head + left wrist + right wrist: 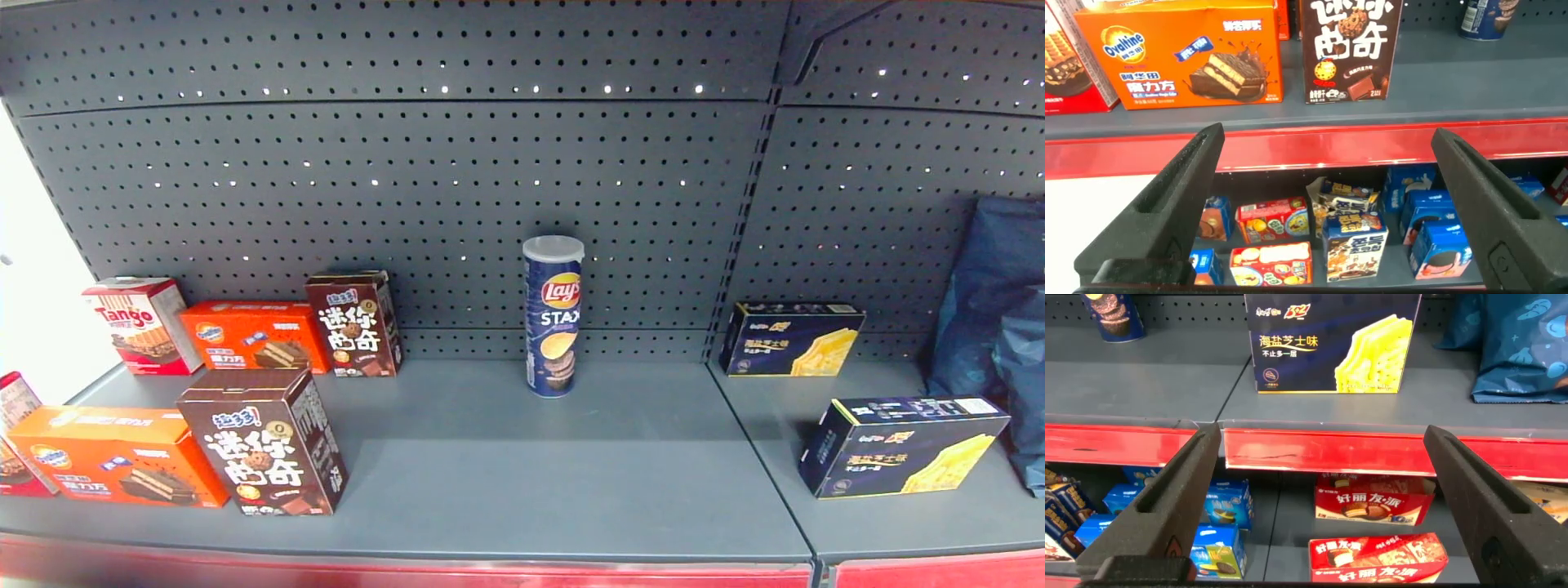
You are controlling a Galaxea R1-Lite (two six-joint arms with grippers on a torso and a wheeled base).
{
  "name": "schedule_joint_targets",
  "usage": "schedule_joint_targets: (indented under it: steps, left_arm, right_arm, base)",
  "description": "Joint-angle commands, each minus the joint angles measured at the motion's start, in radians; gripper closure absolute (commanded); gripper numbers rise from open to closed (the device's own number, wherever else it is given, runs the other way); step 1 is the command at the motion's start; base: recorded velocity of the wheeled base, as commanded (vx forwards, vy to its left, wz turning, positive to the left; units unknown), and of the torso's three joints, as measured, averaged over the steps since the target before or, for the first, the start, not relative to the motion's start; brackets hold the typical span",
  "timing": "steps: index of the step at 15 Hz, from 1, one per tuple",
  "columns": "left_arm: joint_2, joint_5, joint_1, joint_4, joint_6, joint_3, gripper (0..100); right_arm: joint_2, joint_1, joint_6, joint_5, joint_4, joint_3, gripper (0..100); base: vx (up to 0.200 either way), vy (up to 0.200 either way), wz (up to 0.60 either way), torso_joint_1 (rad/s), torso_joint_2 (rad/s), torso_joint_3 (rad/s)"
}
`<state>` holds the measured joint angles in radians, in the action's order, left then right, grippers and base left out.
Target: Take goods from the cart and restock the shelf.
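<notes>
Since each kind of goods keeps its own file on the dark grey metal shelf (571, 474), labels turned outward for a shopper, the bare middle looks like the slot to fill: one tall blue crisp tube with a clear plastic lid (553, 318) stands upright alone near the perforated grey back panel (408, 204). To its left a brown cardboard cookie box (265, 445) stands beside an orange cardboard cake box (122, 457); to its right sits a navy-and-yellow cardboard cracker box (902, 445), with dark blue plastic bags (996, 327) beyond. The left end effector (1327, 139) and the right end effector (1320, 434) are both spread wide and carry nothing, level with the red price strip (1323, 449), probably ready for a pick. Below it, a lower shelf (1290, 514) holds small blue and red cartons
</notes>
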<state>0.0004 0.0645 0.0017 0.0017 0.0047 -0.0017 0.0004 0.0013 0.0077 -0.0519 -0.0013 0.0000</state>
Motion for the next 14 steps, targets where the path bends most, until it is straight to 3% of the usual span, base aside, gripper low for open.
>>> schedule_joint_targets:
  steps: [1,14]
  left_arm:
    - [0.000,0.000,0.000,0.000,0.000,0.000,0]
    - [0.000,0.000,0.000,0.000,0.000,0.000,0]
  right_arm:
    - [0.000,0.000,0.000,-0.002,0.000,0.000,0]
    - [0.000,0.000,0.000,-0.002,0.000,0.000,0]
  base:
    - [0.000,0.000,0.60,0.007,0.01,0.007]
    - [0.000,0.000,0.60,0.002,0.00,0.001]
